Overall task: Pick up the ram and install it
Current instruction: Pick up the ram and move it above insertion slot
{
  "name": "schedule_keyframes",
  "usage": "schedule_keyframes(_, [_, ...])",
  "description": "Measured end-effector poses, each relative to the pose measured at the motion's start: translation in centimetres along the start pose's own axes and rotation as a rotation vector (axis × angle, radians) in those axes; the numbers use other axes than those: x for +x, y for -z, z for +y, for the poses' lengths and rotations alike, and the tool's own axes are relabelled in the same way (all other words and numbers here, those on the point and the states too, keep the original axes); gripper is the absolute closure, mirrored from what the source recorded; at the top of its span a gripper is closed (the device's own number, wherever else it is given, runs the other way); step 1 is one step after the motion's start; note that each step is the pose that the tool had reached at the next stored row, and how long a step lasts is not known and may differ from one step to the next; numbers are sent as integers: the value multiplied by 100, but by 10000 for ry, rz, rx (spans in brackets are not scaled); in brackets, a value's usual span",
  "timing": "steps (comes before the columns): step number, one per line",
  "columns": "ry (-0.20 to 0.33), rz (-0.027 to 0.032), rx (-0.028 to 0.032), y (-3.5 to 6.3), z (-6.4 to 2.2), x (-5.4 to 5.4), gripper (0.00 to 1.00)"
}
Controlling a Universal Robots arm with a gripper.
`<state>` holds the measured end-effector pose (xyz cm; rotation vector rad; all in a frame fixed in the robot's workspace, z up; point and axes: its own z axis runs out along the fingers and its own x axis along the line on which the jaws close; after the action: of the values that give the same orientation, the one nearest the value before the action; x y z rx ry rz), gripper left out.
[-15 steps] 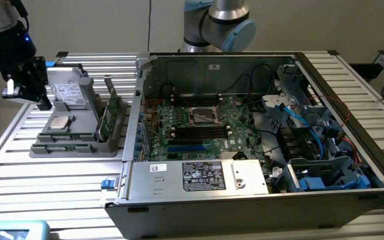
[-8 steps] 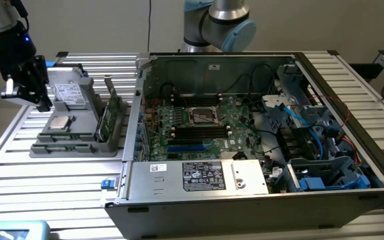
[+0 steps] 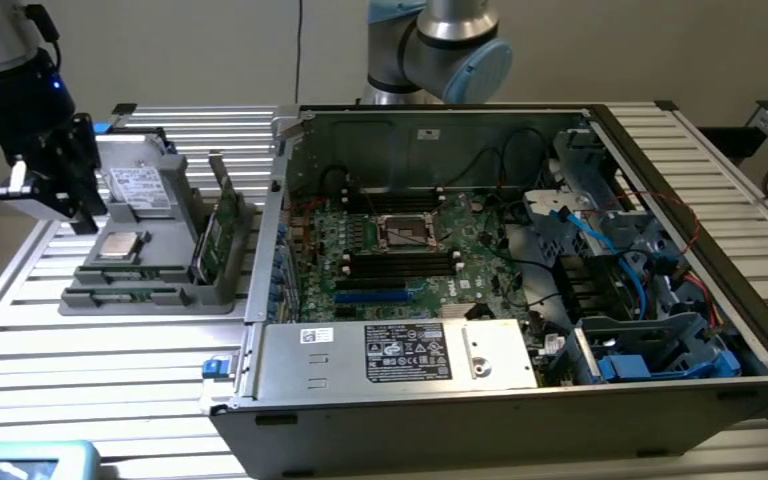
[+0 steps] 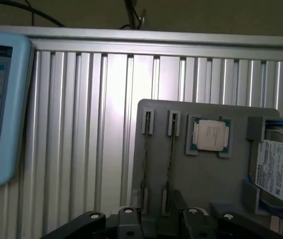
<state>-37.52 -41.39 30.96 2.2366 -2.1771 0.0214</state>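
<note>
The pincer (image 3: 61, 212), partly open and empty, hangs above the tray (image 4: 221, 184), where the ram (image 4: 170, 159) stands upright.

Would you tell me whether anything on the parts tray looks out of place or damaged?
Nothing stands out. The ram stands straight in its slots on the gray tray, and the processor lies flat in its pocket.
</note>
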Motion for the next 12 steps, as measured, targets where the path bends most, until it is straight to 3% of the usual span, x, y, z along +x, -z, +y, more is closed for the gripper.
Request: schedule_keyframes(12, [-211,7,-5,-216,-4,-5,64])
